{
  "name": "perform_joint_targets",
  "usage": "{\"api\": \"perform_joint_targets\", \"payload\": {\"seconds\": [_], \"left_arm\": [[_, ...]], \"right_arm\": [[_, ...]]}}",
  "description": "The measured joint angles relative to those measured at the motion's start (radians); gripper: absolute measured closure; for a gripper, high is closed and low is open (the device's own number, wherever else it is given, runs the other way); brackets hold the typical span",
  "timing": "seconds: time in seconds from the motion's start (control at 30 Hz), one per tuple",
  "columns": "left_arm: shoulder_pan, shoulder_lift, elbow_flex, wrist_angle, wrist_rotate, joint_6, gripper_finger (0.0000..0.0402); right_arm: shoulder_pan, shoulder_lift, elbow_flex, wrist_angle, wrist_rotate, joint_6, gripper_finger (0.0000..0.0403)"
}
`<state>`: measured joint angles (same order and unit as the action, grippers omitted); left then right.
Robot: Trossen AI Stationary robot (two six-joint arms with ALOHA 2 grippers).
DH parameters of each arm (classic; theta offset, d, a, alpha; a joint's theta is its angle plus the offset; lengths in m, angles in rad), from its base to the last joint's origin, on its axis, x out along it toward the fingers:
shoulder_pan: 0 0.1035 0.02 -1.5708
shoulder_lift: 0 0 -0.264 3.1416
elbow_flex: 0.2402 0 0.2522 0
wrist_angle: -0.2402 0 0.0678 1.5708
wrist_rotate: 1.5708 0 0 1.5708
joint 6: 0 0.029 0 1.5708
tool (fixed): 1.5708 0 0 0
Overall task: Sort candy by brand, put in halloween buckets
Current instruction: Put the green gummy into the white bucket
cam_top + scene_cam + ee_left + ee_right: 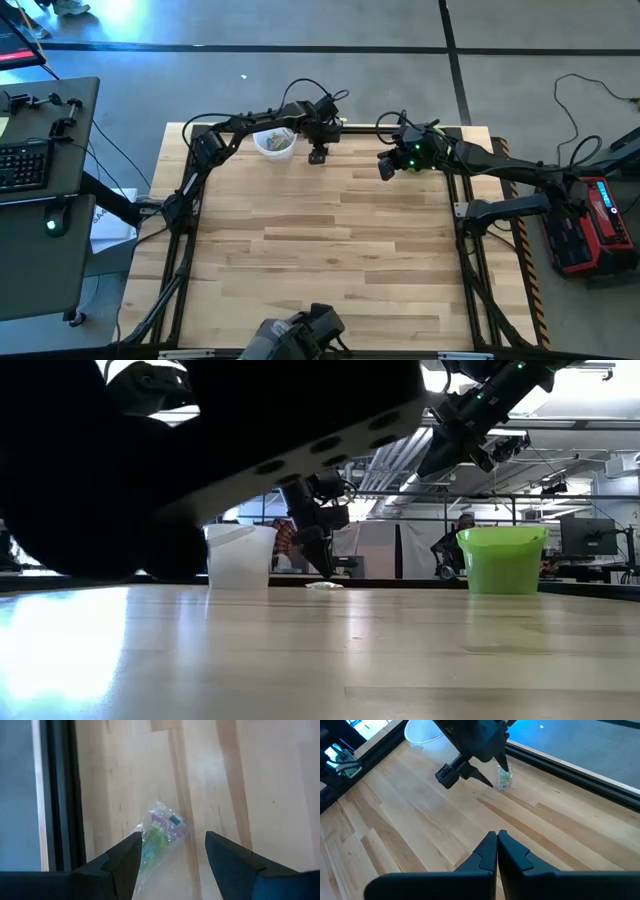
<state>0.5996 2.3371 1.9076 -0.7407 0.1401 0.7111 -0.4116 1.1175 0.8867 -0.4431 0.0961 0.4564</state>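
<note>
A clear-wrapped candy (160, 831) with green, pink and bluish bits lies flat on the wood by the table's far edge, also seen in the low view (322, 586) and the right wrist view (505, 777). My left gripper (172, 837) hangs open just above it, a finger on either side, pointing down. The white bucket (275, 142) stands to its left with candy inside. The lime green bucket (500, 558) stands on the table farther right; in the high view my right arm hides it. My right gripper (496, 845) is shut, empty and raised near the far right.
A black frame rail (60, 795) runs along the far edge right behind the candy. Bare wood (320, 250) stretches toward the near edge, where a camera mount (300, 335) sits. A desk with a keyboard (25, 165) stands left of the table. A person (460, 530) sits in the room behind.
</note>
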Motion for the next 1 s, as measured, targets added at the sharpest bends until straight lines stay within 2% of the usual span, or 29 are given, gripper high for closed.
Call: {"api": "perform_joint_targets", "payload": {"seconds": [0.13,0.43,0.53,0.87,1.0], "left_arm": [[0.006,0.007,-0.001,-0.003,0.045,0.08,0.0192],[0.037,0.016,0.0,-0.001,0.128,0.139,0.0192],[0.051,0.029,0.0,0.014,0.113,0.155,0.0192],[0.069,0.04,-0.001,0.022,0.173,0.176,0.0194],[0.073,0.04,-0.001,0.023,0.162,0.202,0.0216]], "right_arm": [[0.0,0.0,0.0,0.0,-0.001,0.016,0.0403],[0.0,0.0,0.0,0.0,-0.029,0.031,0.0403],[0.0,0.0,0.0,0.0,-0.04,0.037,0.0403],[0.0,0.0,0.0,0.0,-0.047,0.035,0.0403],[0.0,0.0,0.0,-0.001,-0.047,0.033,0.0403]]}}
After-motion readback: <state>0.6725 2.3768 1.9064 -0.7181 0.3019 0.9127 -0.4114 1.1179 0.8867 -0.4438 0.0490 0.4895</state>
